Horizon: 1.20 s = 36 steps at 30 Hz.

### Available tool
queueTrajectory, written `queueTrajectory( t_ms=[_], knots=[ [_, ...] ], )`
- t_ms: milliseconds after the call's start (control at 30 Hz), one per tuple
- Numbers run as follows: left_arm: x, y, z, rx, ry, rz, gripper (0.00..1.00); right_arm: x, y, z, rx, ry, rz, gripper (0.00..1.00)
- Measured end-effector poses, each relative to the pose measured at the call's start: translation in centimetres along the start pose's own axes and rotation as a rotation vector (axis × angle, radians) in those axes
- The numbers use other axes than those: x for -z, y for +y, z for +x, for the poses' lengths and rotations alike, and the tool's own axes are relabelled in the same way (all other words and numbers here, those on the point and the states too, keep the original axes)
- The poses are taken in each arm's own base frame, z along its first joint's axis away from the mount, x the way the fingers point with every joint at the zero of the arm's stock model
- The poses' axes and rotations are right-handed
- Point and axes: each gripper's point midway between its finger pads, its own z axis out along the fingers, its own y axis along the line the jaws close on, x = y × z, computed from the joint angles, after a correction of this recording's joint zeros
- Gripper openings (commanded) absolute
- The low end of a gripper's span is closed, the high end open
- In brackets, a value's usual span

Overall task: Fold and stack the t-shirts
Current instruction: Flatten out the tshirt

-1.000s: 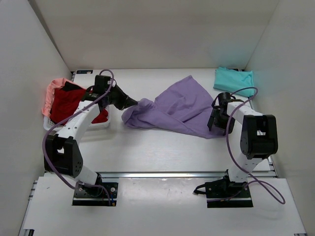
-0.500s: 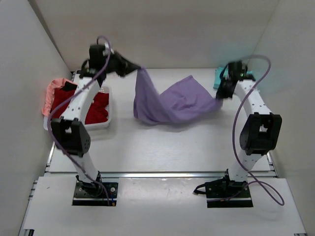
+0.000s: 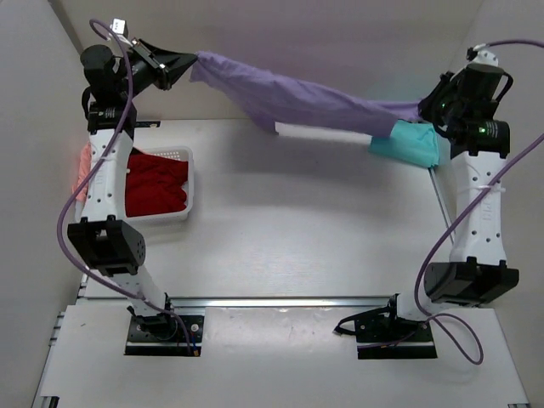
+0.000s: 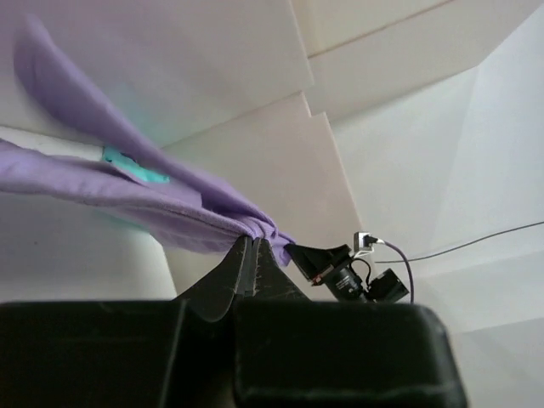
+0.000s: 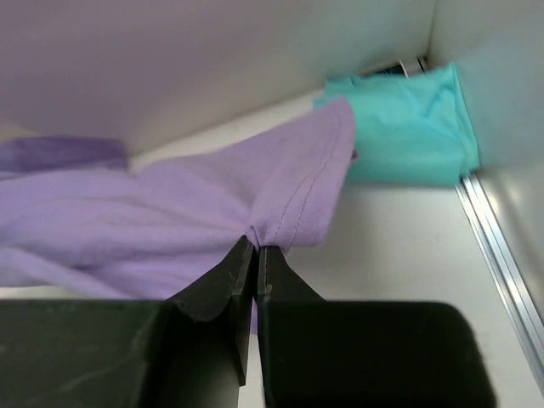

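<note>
The lavender-purple t-shirt [image 3: 297, 98] hangs stretched in the air between both arms, high above the table. My left gripper [image 3: 194, 61] is shut on its left end [image 4: 255, 228]. My right gripper [image 3: 425, 109] is shut on the other end, pinching a hemmed edge [image 5: 289, 212]. A folded teal t-shirt [image 3: 412, 143] lies at the back right corner, also seen in the right wrist view [image 5: 399, 127]. A red t-shirt [image 3: 155, 183] fills the white basket, and a salmon-pink t-shirt [image 3: 84, 166] peeks out behind the left arm.
The white lattice basket [image 3: 181, 212] stands at the left of the table. White walls enclose the table on three sides. A metal rail [image 3: 280, 300] runs along the near edge, ahead of the arm bases.
Both arms have risen and swung apart, lifting the purple shirt off the table and pulling it taut. The right gripper closed on its end within the last second.
</note>
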Motion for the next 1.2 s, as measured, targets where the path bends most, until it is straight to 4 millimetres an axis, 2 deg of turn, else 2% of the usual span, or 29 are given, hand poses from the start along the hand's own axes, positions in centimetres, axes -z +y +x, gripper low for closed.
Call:
queueTrajectory(
  t_ms=[100,167,200,300,367,433,500,567,667,733,833,900,967,1033,1067,1133,1200],
  knots=[
    [1.6,-0.9,0.2,-0.036,-0.01,-0.02,0.0,1.3,-1.1,2.4,0.02,0.051,0.032,0.01],
    [2.4,-2.5,-0.4,-0.085,-0.033,-0.015,0.0,2.9,-1.1,1.9,0.033,0.026,0.035,0.0],
    [2.7,-3.4,-0.9,-0.106,-0.053,-0.01,0.0,3.8,-1.0,1.3,0.037,0.001,0.033,0.01],
    [4.3,-6.2,-1.7,-0.161,-0.111,0.014,0.0,7.3,-1.4,-2.5,0.035,-0.144,0.039,0.0],
    [5.0,-7.6,-1.6,-0.18,-0.133,0.029,0.0,9.5,-1.5,-5.4,0.036,-0.243,0.04,0.0],
    [5.1,-8.6,-1.3,-0.194,-0.142,0.047,0.0,10.7,-1.1,-8.0,0.037,-0.33,0.025,0.0],
    [4.5,-8.6,-1.0,-0.191,-0.137,0.051,0.0,10.4,-0.7,-9.1,0.025,-0.357,-0.005,0.0],
    [3.2,-8.0,-1.0,-0.18,-0.121,0.051,0.0,9.1,-0.2,-9.1,0.004,-0.339,-0.041,0.0],
    [0.4,-5.1,-1.5,-0.133,-0.085,0.033,0.0,4.2,0.3,-7.7,-0.027,-0.234,-0.09,0.0],
    [-1.7,-2.1,-2.2,-0.09,-0.065,0.007,0.0,0.0,0.4,-6.8,-0.041,-0.162,-0.113,0.0],
    [-4.6,2.7,-3.3,-0.017,-0.046,-0.035,0.0,-7.1,-0.6,-3.1,-0.074,-0.005,-0.109,0.0],
    [-6.0,5.4,-4.2,0.038,-0.042,-0.046,0.0,-10.5,-1.2,-0.9,-0.089,0.078,-0.097,0.0],
    [-6.6,7.0,-5.2,0.087,-0.053,-0.045,0.0,-12.2,-1.3,-0.5,-0.091,0.098,-0.094,0.01],
    [-6.2,7.1,-6.3,0.11,-0.072,-0.039,0.0,-11.9,-1.1,-0.9,-0.093,0.088,-0.101,0.0],
    [-5.6,6.5,-7.0,0.101,-0.085,-0.023,0.0,-11.0,-1.0,-1.6,-0.091,0.065,-0.106,0.0],
    [-4.1,4.5,-7.5,0.075,-0.099,0.001,0.0,-7.8,-0.8,-2.5,-0.091,0.025,-0.111,0.0],
    [-2.1,2.0,-6.8,0.03,-0.1,0.006,0.0,-3.6,-0.6,-3.4,-0.087,-0.018,-0.119,0.0]
  ],
)
